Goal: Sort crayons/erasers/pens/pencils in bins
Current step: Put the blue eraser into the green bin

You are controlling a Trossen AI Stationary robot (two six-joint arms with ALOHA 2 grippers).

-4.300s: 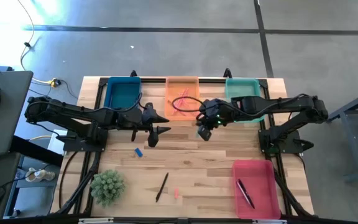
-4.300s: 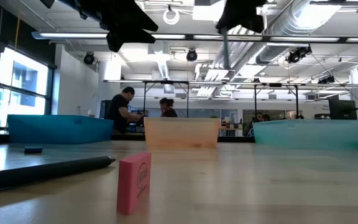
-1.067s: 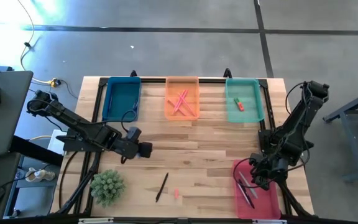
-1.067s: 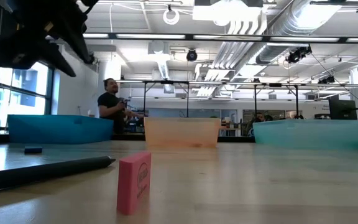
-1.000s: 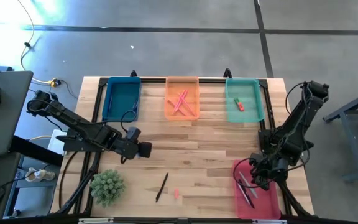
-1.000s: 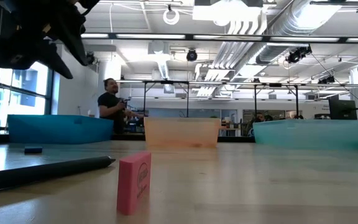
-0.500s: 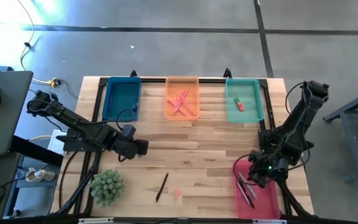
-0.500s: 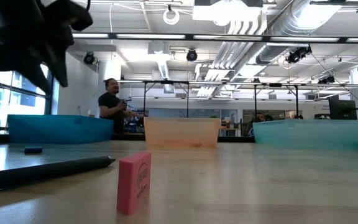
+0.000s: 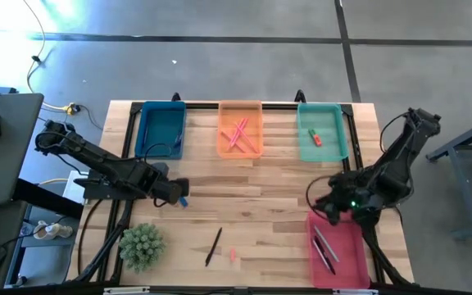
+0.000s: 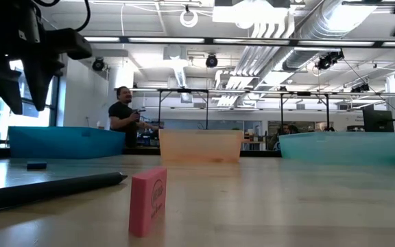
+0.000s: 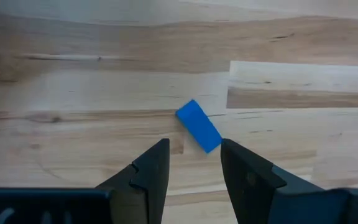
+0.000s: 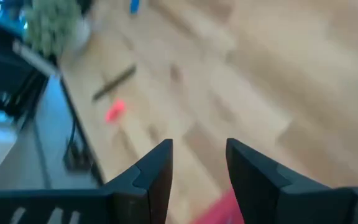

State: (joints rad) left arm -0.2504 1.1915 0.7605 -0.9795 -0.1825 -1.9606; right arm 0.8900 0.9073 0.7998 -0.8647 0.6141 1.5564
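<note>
Left wrist view shows the left gripper (image 11: 194, 163) with jaws partly open, empty, above the blue eraser (image 11: 199, 126) on the table (image 11: 104, 93) (eraser apart from both fingers). Right gripper (image 12: 199, 163) is open likewise, holding nothing, probably near the red-pink bin (image 9: 338, 250).

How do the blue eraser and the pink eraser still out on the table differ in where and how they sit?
The blue eraser lies flat, right ahead of the open left gripper; the pink eraser stands on edge with no gripper near it. In the high view the blue eraser sits left of centre, below the dark blue bin, while the pink eraser lies near the front edge beside a dark pen. Both are small blocks resting on bare wood, outside every bin.
</note>
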